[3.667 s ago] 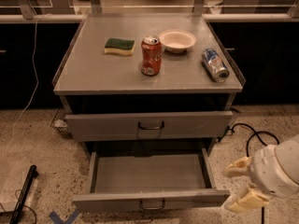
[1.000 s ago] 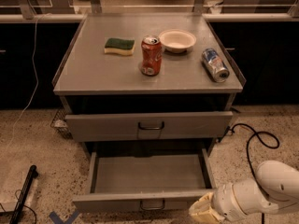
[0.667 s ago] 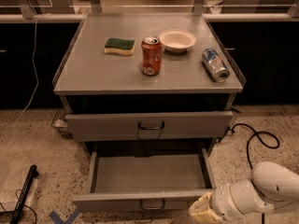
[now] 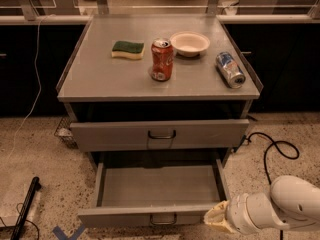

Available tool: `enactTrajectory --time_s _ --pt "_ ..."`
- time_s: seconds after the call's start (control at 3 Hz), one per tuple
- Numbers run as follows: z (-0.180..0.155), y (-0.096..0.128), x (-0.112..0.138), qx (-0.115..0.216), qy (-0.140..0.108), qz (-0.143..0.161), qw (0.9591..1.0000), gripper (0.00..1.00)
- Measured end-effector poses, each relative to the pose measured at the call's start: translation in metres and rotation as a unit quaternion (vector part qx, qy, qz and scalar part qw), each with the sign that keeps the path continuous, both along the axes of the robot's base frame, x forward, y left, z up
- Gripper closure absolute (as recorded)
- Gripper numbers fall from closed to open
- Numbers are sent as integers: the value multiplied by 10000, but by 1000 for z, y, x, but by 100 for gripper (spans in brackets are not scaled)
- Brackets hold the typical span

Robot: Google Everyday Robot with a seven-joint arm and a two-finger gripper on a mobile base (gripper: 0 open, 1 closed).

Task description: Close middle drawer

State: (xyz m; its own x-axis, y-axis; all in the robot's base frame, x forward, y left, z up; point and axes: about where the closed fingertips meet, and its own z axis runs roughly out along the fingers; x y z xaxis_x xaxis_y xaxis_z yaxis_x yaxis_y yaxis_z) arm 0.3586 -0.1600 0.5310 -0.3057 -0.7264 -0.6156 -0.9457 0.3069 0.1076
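The middle drawer (image 4: 157, 186) is pulled far out of the grey cabinet and is empty. Its front panel (image 4: 125, 217) faces me low in the view, with a small metal loop handle (image 4: 163, 219) at its centre. My gripper (image 4: 215, 218), cream-tipped on a white arm (image 4: 280, 206), is at the right end of that front panel, very close to it or touching it. The top drawer (image 4: 160, 134) above stands nearly shut.
On the cabinet top (image 4: 100, 79) are a green and yellow sponge (image 4: 128, 49), an upright red can (image 4: 162, 59), a white bowl (image 4: 189, 43) and a can lying on its side (image 4: 230, 69). A black cable (image 4: 272, 149) lies on the speckled floor at the right; a black bar (image 4: 25, 209) lies at the left.
Since the earliest frame my gripper has moved down and left from beside the cabinet to the drawer front's right end. Over the last second it has barely moved. The drawer stays open.
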Motion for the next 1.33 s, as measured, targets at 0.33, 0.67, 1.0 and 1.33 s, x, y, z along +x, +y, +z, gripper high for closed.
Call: enactTrajectory --time_s 0.33,0.67,1.0,1.33 --pt "1 -1 2 -32 -60 -27 10000 100" --pt "-2 6 -3 -88 -56 87 9999 100" --pt "-23 3 -7 -89 90 17 9999 100" --pt "-39 -3 -8 -107 166 -91 9998 100"
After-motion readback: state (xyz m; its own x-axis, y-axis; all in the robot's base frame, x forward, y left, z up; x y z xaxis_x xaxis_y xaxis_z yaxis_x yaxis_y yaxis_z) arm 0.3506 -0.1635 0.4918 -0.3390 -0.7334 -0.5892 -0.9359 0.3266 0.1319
